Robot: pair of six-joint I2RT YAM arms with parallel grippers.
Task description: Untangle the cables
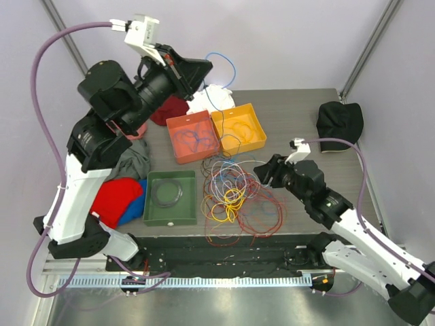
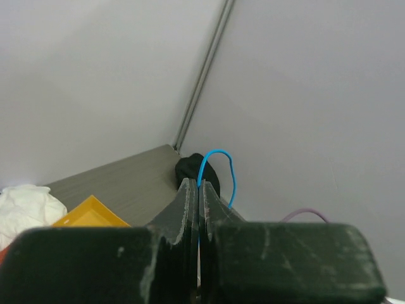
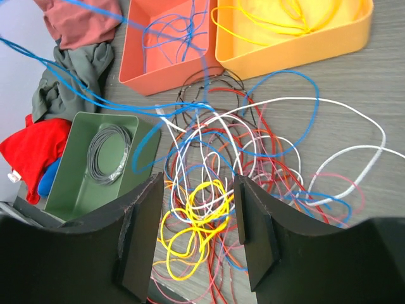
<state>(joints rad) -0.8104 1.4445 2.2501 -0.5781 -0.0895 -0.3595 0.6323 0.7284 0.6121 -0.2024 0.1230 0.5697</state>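
The cables (image 1: 234, 193) lie as a tangled heap of red, yellow, blue, white and orange wires on the table's near middle. My left gripper (image 1: 204, 68) is raised high over the back of the table. It is shut on a blue cable (image 2: 218, 153) that loops out past its fingertips. In the right wrist view, blue strands (image 3: 95, 95) run from the upper left down into the heap. My right gripper (image 1: 262, 173) hovers at the heap's right side. Its jaws are open, with nothing between them, to the right of the yellow loops (image 3: 196, 221).
An orange-red tray (image 1: 197, 155) holds blue cables and a yellow tray (image 1: 248, 144) holds yellow ones. A green tray (image 1: 170, 214) holds a grey coil. Red and blue cloth (image 1: 117, 197), grey cloth (image 1: 132, 159), white cloth (image 1: 214, 98) and black cloth (image 1: 340, 121) lie around.
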